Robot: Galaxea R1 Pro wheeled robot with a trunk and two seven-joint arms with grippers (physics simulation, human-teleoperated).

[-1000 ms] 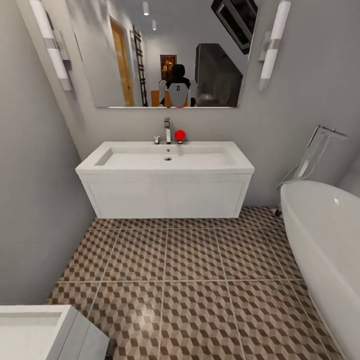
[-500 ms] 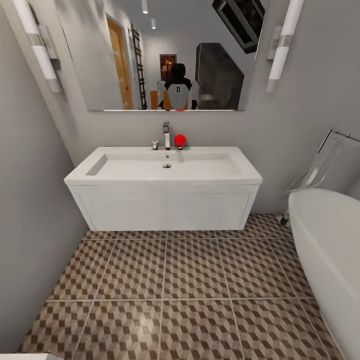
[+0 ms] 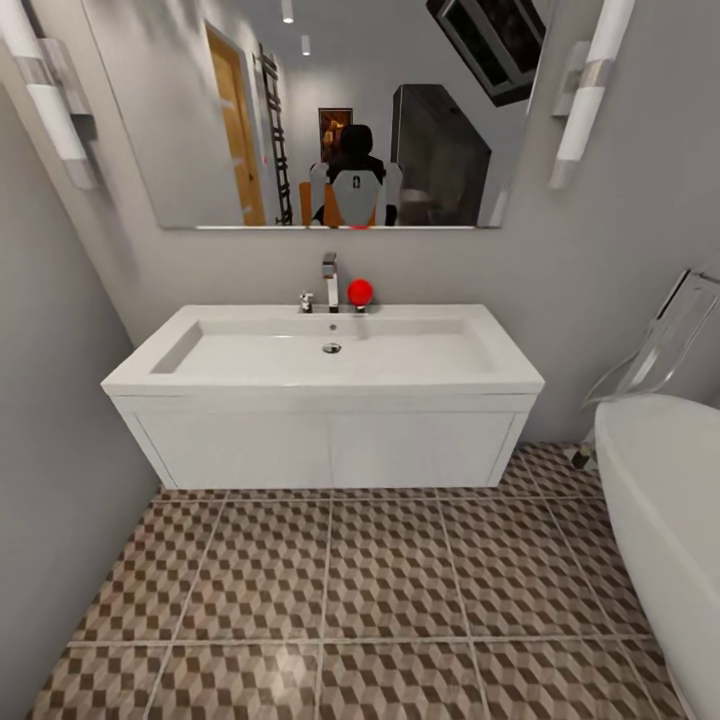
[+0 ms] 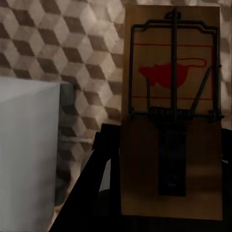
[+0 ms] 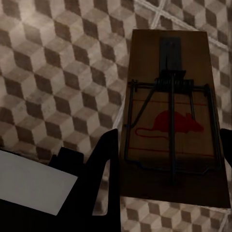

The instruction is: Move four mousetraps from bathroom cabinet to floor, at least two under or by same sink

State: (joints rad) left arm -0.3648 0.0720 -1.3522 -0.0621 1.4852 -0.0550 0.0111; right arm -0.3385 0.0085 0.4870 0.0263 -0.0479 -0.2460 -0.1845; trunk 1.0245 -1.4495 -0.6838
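Ahead, I see the white sink (image 3: pixel 322 365) under a wall mirror (image 3: pixel 330 110), cube-patterned bathroom floor (image 3: pixel 390 590) below, bathtub (image 3: pixel 665 520) at right. My left gripper (image 4: pixel 166 193) clamps one mousetrap (image 4: pixel 171 111); my right gripper (image 5: pixel 169 159) clamps another mousetrap (image 5: pixel 171 116) above the tiles.

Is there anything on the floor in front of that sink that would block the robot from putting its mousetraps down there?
Nothing visible does. The tiled floor before the sink lies bare, with only the bathtub off to the right. Each gripper carries a mousetrap above the tiles.
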